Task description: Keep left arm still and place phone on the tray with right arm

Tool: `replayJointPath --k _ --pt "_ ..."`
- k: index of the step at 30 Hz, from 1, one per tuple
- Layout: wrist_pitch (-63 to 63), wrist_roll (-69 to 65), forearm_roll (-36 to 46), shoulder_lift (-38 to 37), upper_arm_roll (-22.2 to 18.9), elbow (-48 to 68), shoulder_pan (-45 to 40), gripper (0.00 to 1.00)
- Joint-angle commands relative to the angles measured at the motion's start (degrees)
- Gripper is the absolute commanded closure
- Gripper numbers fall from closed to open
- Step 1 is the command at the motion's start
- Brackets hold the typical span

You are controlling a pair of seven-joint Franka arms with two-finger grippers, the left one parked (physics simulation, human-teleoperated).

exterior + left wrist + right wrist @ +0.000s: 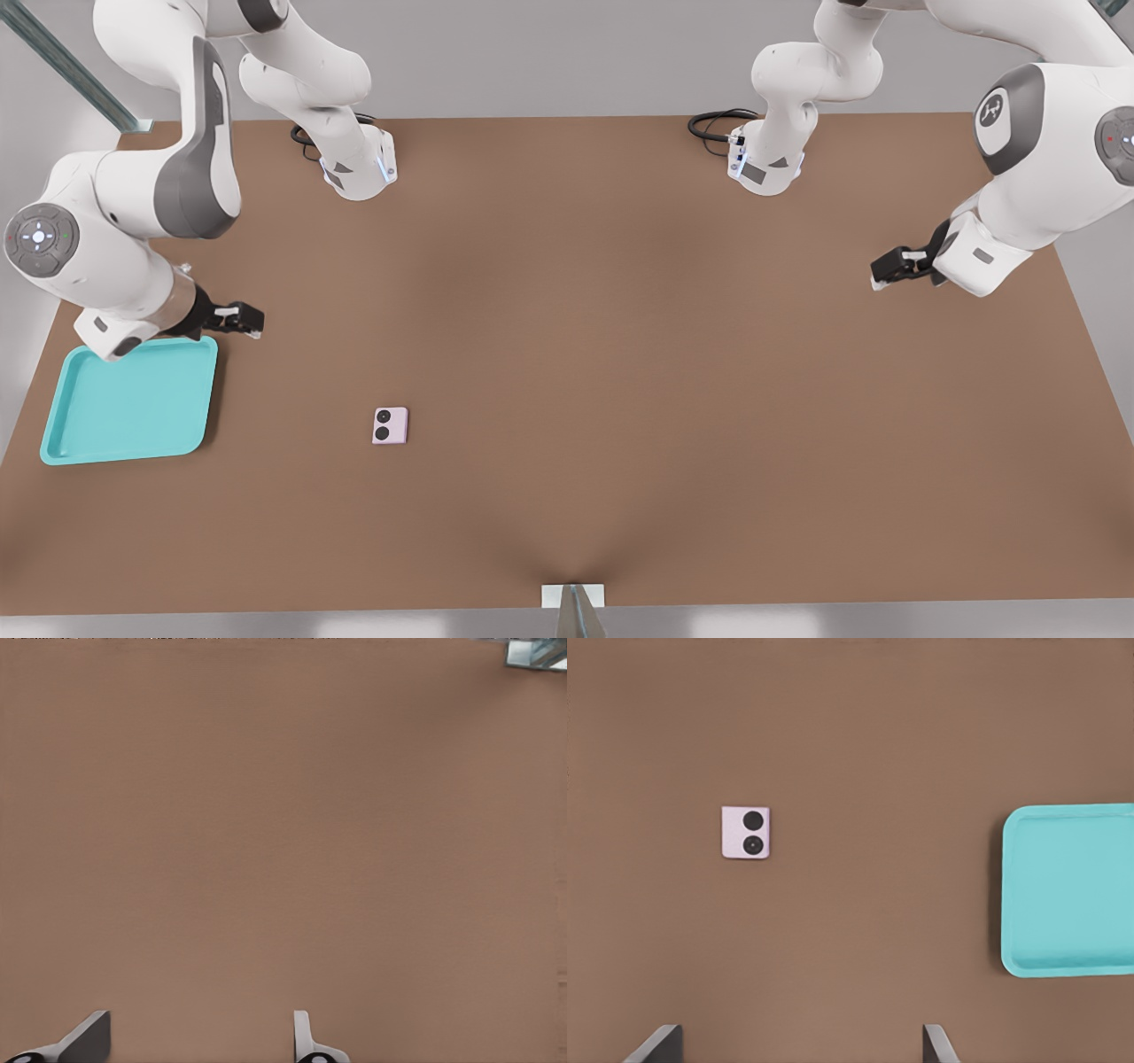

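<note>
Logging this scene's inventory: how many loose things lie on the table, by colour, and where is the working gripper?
Pale pink: 1, the phone
Turquoise: 1, the tray
Total: 2
Both rest apart on the brown table. The right arm's gripper hangs open by the tray's far corner, holding nothing.

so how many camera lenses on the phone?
2, both black, stacked along the edge of the phone nearer the tray. Phone lies on the table, apart from the tray. The gripper hangs above the tray's far corner, jaws open.

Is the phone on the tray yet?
No. The phone lies on the brown table, apart from the empty tray; the open gripper holds nothing.
</note>
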Motion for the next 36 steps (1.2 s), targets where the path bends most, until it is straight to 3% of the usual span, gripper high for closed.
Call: replayJointPath --k 1,3,5,7,9,11,15,19,36 --pt "4.09 2.21 0.17 0.00 0.01 0.00 0.05 0.00" --pt "4.09 2.38 0.35 3.68 -0.17 2.01 1.80 0.00" --pt "4.97 2.56 2.19 14.32 -7.11 7.29 10.86 0.00" --pt "5.58 5.54 2.37 25.40 -4.22 17.84 10.59 0.00" --pt "10.24 12.58 1.93 26.72 -1.40 17.58 10.42 0.00" --pt "22.36 14.07 2.19 23.82 -0.17 6.70 10.33 0.00" --pt "31.68 19.26 2.19 23.99 0.01 -1.92 10.07 0.00" --pt "33.45 19.61 2.54 29.26 0.53 0.09 9.98 0.00" --pt "43.55 14.95 2.81 31.82 2.64 -9.13 6.46 0.00"
